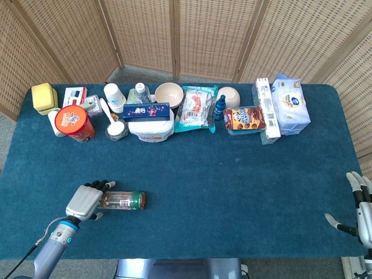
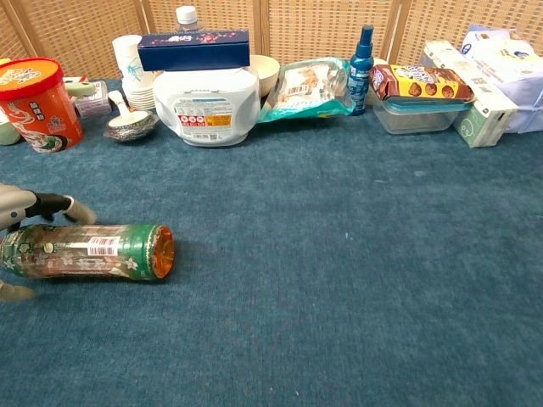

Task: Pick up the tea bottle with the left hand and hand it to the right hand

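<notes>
The tea bottle lies on its side on the blue table at the front left, its orange base toward the middle; the chest view shows its green label. My left hand is over the bottle's cap end. Its fingers reach over the far side and the thumb lies on the near side, a little off the bottle. The bottle rests on the cloth, not lifted. My right hand hovers at the table's front right edge, fingers spread, holding nothing; it is out of the chest view.
Along the back edge stand a red noodle tub, paper cups, a white container with a blue box on it, bowls, snack packs, a blue spray bottle and tissue packs.
</notes>
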